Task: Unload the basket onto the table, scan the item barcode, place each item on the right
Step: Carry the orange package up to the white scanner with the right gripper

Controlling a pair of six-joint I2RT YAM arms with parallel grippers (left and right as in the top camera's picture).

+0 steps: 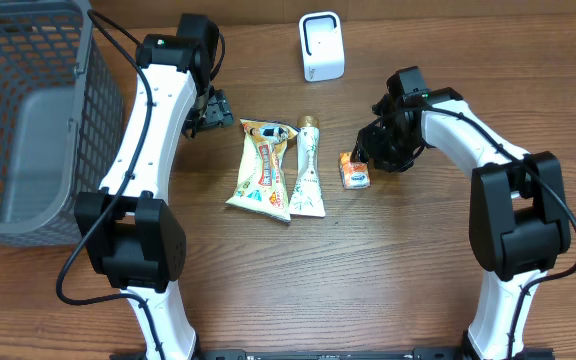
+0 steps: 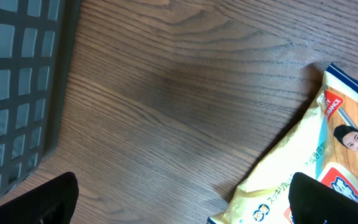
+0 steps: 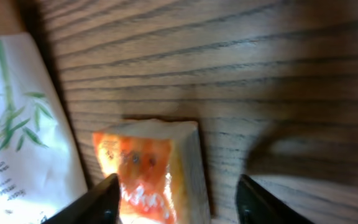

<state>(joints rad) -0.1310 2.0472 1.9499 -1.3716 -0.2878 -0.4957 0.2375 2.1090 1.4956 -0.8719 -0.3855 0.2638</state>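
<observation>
The small orange foil packet (image 3: 146, 167) lay on the brown wooden table (image 1: 388, 270), just beside a white bamboo-printed tube (image 1: 308, 176). The right gripper (image 3: 179, 202) straddled it, jaws partly open, one finger clear of it. The left gripper (image 2: 179, 200) hung wide open and empty near a yellow snack bag (image 2: 303, 168).

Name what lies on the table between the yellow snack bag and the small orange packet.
A white tube with a gold cap lies between the yellow snack bag and the orange packet, seen in the overhead view.
</observation>
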